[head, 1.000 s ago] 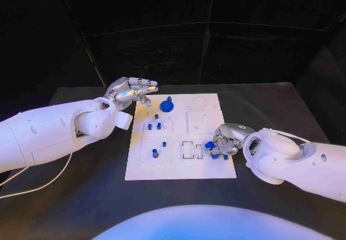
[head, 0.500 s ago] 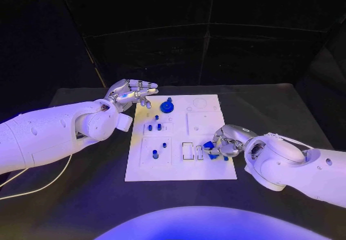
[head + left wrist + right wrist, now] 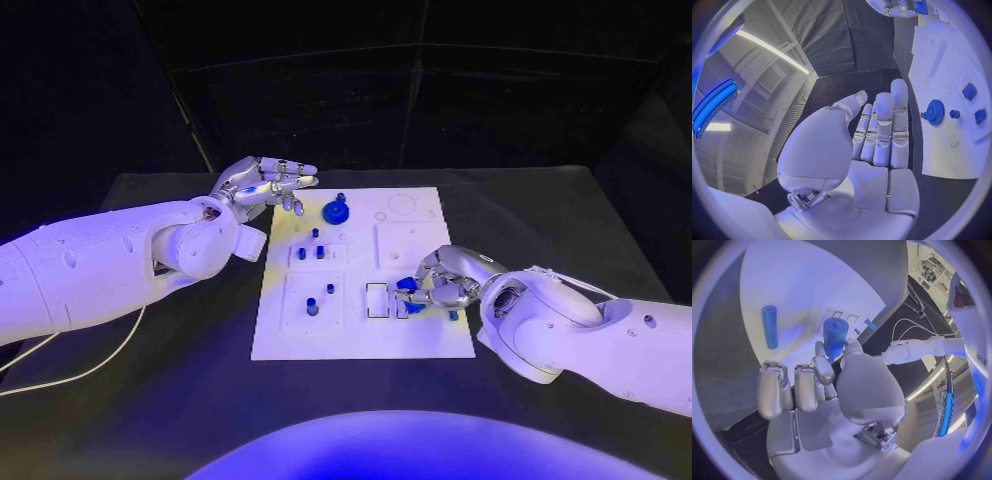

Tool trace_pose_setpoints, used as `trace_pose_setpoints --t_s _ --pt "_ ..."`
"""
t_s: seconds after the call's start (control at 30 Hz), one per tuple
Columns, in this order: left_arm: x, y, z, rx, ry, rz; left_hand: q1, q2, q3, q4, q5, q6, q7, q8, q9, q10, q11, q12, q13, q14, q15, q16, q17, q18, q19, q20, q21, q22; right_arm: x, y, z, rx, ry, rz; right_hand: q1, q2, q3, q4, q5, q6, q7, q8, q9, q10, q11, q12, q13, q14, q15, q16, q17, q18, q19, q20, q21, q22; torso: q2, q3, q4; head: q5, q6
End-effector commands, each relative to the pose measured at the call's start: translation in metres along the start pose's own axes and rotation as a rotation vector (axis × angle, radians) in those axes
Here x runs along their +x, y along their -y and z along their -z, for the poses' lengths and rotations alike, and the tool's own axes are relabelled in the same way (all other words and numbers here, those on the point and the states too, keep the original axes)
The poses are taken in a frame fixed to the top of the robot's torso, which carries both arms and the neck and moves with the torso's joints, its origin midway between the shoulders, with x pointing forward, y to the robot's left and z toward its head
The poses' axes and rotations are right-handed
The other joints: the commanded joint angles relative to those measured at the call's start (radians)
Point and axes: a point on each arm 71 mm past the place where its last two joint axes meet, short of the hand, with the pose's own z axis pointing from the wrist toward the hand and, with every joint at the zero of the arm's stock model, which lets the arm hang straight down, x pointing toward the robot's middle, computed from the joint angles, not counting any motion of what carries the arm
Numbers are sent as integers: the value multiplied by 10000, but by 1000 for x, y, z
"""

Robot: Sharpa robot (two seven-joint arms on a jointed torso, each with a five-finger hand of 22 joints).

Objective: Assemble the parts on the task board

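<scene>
Right hand: the right hand (image 3: 441, 280) lies over the board's right edge, toward its near corner, fingers curled around a blue cylinder (image 3: 835, 336). In the right wrist view the cylinder stands out past the thumb and fingertips, pinched between them.
Left hand: the left hand (image 3: 264, 184) is above the board's far left corner, holding nothing. In the left wrist view its fingers (image 3: 881, 131) are straight and side by side, the thumb set apart.
Board: the white task board (image 3: 421, 341) lies in the middle of the black table (image 3: 577, 215), long side running away from the robot.
Gear: a blue gear (image 3: 335, 211) sits near the board's far edge, left of centre, just beside the left hand.
Pegs: small blue pegs (image 3: 310, 252) stand on the board's left half, midway along it; another blue piece (image 3: 313, 308) stands nearer the near left corner.
Slots: two narrow rectangular slots (image 3: 376, 300) are cut near the board's middle, just beside the right hand.
Loose peg: in the right wrist view a slim blue peg (image 3: 769, 325) lies on the board, apart from the held cylinder.
</scene>
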Motion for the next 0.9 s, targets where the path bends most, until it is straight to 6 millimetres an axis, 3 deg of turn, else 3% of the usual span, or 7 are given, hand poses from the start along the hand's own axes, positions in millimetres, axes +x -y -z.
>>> trace_pose_setpoints --t_s 0.03,0.6,0.77,0.9 --pt "1 1 0 44 -120 73 -30 65 -34 -5 5 -52 -8 22 3 -71 -14 66 -11 -78 -18 -46 -12 132 -30 -2 -57 -13 0 -6 -2 -203 143 -310 -92 46 -72 52 50 82 6 45 6 88 4 69 22 573 -79 64 168 -54 52 -17 51 980 5 0 2 21 -18" --pt "3 1 0 33 -178 94 -30 65 -34 -5 5 -52 -8 22 3 -71 -14 66 -11 -78 -18 -46 -12 132 -30 -2 -57 -13 13 -29 -14 -596 -289 -320 -327 38 -249 62 -149 106 -5 26 -5 110 -4 50 57 571 -88 68 179 -55 54 -31 55 987 0 -3 4 94 -20" --pt "3 1 0 30 -184 96 -30 65 -34 -5 5 -52 -8 22 3 -71 -14 66 -11 -78 -18 -46 -12 132 -30 -2 -57 -13 14 -29 -16 -509 -393 -226 -536 66 -438 53 -769 101 -2 5 -13 103 1 -1 72 565 -85 61 178 -53 48 -30 51 985 -12 -7 -5 112 -38" --pt "3 1 0 27 -192 100 -30 65 -34 -5 5 -52 -8 22 3 -71 -14 66 -11 -78 -18 -46 -12 132 -30 -2 -57 -13 15 -29 -18 -459 -493 -142 -755 86 -646 60 -1711 86 6 -2 -12 90 12 -49 88 558 -75 45 164 -48 31 -22 36 967 -9 -2 -4 120 -50"
